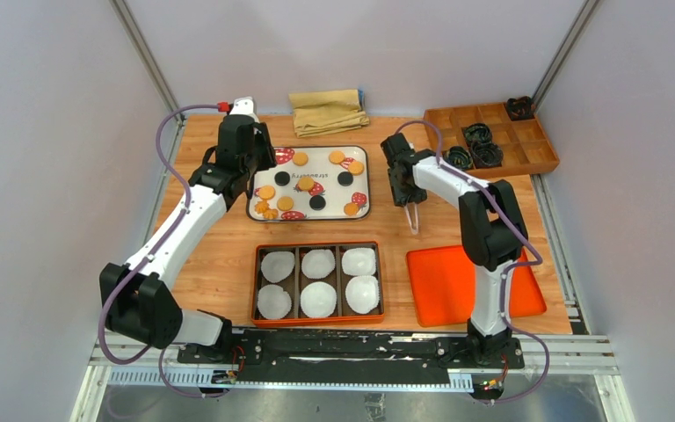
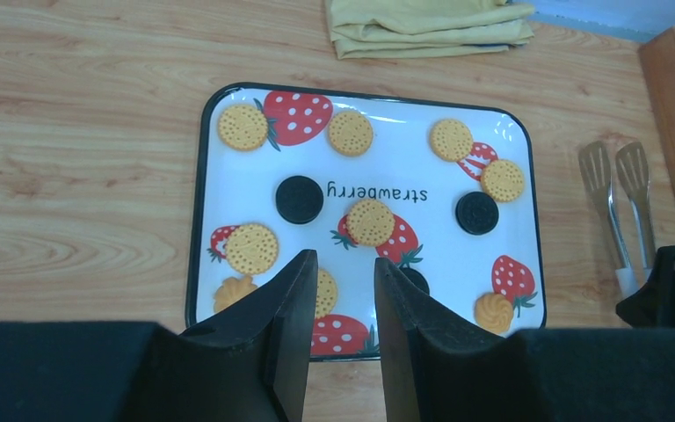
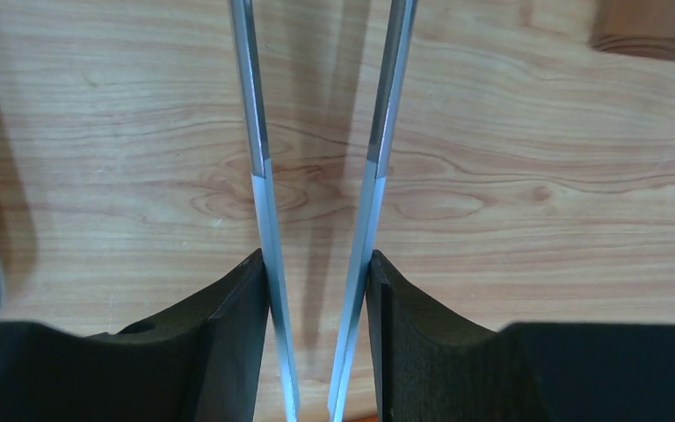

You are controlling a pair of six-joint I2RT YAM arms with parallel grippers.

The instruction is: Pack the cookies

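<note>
Left end effector (image 2: 343,260): fingers parted, empty, above tray's (image 2: 200,220) far left corner
Left arm (image 1: 180,224): stretched forward
Right end effector (image 3: 316,257): clamped on tongs (image 3: 262,211), pointing at table (image 3: 510,202)
Right arm (image 1: 483,220): elbow bent
Cookies (image 2: 370,221): scattered on tray

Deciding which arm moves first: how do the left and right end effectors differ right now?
The left end effector is empty, jaws apart; the right end effector is clamped on the metal tongs. The left hangs over the strawberry tray holding the cookies; the right hangs over the wooden table beside that tray. Both have black fingers; the right points downward, the left more level than down.
</note>
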